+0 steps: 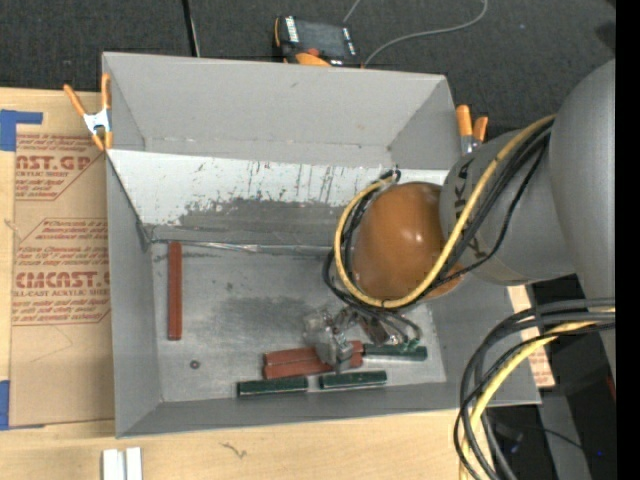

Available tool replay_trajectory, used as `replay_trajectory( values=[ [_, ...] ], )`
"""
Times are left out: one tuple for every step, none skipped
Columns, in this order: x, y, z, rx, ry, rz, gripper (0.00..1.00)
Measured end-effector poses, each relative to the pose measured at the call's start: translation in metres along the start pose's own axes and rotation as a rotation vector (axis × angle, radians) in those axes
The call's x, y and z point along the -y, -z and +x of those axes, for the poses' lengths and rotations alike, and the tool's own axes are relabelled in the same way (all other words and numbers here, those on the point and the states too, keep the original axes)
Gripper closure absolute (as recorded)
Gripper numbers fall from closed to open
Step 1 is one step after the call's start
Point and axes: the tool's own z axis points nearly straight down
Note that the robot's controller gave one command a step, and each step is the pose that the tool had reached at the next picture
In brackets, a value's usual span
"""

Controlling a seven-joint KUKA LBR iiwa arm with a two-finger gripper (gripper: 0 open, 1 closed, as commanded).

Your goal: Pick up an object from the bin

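One red stick (pixel 175 290), some red blocks (pixel 292 362), two front green bars (pixel 272 389); end effector (pixel 335 338) opening unclear.

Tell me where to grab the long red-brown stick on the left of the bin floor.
Probably at mid-length of the red-brown stick, from straight above, closing across its narrow width. It lies flat and alone on the bin floor, long and thin, so the middle should balance; the bin wall beside it leaves little room there.

Open floor (pixel 245 303) left of heap (pixel 295 363)
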Motion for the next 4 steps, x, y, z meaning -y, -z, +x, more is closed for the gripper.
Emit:
replay_trajectory(
  values=[
    [-0.02,0.049,-0.074,-0.001,0.352,-0.002,1.0],
    [-0.02,0.046,-0.072,-0.008,0.348,-0.004,0.0],
    [-0.059,-0.003,-0.005,-0.006,0.532,-0.004,0.0],
    [-0.057,0.0,-0.005,-0.012,0.527,-0.003,1.0]
  ],
)
